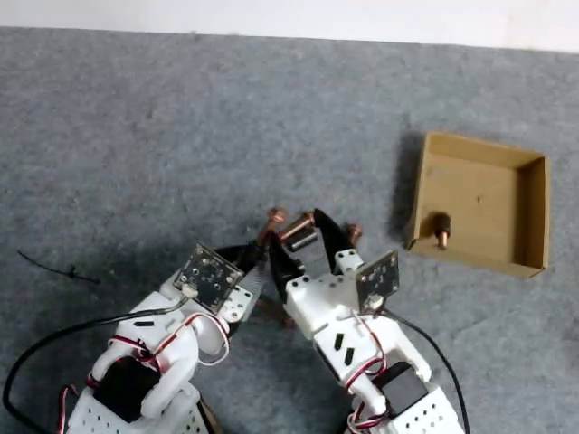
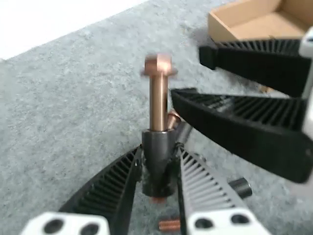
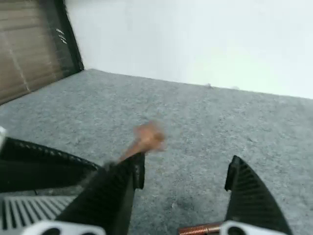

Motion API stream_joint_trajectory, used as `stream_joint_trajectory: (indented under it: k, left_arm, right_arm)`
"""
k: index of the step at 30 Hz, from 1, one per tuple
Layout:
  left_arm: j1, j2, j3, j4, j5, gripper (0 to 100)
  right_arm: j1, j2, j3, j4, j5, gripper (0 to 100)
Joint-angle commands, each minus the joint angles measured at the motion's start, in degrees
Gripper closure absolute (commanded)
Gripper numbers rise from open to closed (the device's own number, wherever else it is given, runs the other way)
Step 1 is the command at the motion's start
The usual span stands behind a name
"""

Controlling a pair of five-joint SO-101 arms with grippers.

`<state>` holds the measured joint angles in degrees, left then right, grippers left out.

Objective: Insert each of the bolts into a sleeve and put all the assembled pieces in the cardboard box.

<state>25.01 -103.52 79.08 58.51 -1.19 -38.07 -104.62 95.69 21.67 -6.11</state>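
Observation:
My left gripper (image 2: 157, 152) is shut on a dark sleeve (image 2: 157, 164) with a copper bolt (image 2: 159, 90) standing in it, head outward. In the high view this left gripper (image 1: 265, 246) is at the table's middle, with the bolt head (image 1: 275, 217) past its tips. My right gripper (image 1: 308, 242) stands open right beside it, its black fingers (image 2: 244, 115) close to the held piece. From the right wrist, the right gripper (image 3: 186, 178) has carpet between its fingers and the blurred bolt head (image 3: 149, 137) just outside one finger. The cardboard box (image 1: 529, 212) holds one assembled piece (image 1: 441, 229).
Another copper bolt with a grey sleeve (image 1: 300, 231) lies between the arms' tips, and a further bolt (image 1: 355, 233) lies beside the right gripper. A loose sleeve (image 2: 239, 186) rests on the grey carpet. A black tie (image 1: 56, 268) lies at the left.

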Motion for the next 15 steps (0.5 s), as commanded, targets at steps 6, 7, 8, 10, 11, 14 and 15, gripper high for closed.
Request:
stream_joint_trajectory:
  k: [6, 7, 8, 10, 11, 14, 15]
  left_arm:
    - [-7.43, -1.1, -1.1, -4.66, 4.84, 100]
    - [-8.4, -1.1, -0.66, -5.63, 6.15, 100]
    - [-9.27, -1.1, -0.66, -6.07, 7.03, 100]
    - [-9.8, -1.1, -0.66, -6.15, 6.95, 100]
    - [-9.8, -1.1, -0.66, -6.07, 6.95, 100]
    - [-10.07, -1.01, 0.22, -6.33, 6.86, 100]
    - [-10.07, -1.01, 0.84, -6.86, 6.77, 100]
  right_arm:
    - [3.47, -0.57, 5.14, 0.22, 0.18, 75.4]
    - [3.65, -0.57, 5.14, 0.22, 0.18, 75.4]
    - [3.74, -0.57, 5.14, 0.22, 0.18, 75.4]
    - [3.82, -0.57, 5.32, 0.22, 0.18, 75.4]
    - [3.82, -0.57, 5.41, 0.22, 0.18, 75.4]
    - [3.91, -0.57, 5.49, 0.13, 0.18, 75.4]
    - [4.0, -0.57, 5.49, 0.13, 0.18, 75.4]
